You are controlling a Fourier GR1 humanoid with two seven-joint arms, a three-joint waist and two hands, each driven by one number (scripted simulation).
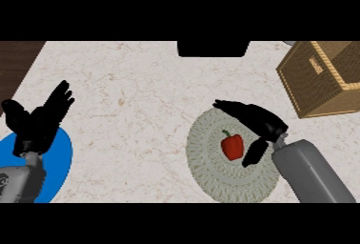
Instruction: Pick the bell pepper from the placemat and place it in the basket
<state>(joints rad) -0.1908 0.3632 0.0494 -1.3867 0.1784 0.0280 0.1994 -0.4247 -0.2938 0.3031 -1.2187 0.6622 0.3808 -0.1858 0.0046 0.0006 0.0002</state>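
- Right hand [256, 121] is in over the placemat [211, 171], its grey forearm rising from the lower right edge of the view.
- Its fingers are stretched out straight toward the upper left, thumb [255, 153] hanging down separately; the hand is spread apart, holding nothing.
- And there's the bell pepper [233, 146], red with a small green stem, sitting on the placemat just below the fingers and right beside the thumb, on the thumb's left.
- Whether the thumb actually touches the pepper, I can't tell from this angle.
- The placemat is a round, pale, woven one, lying under the hand and spreading out below and to its left on the tabletop [141, 86].
- The basket [320, 90], a brown wicker box, stands up and to the right of the right hand, clear of the placemat, running off the view's right edge.
- Over on the far side, left hand [38, 119] rests open, fingers pointing up, well apart from the pepper.
- A blue plate [60, 162] lies beneath the left hand's wrist and forearm, at the view's lower left.
- A dark object [213, 48] sits at the tabletop's far edge, above the right hand.
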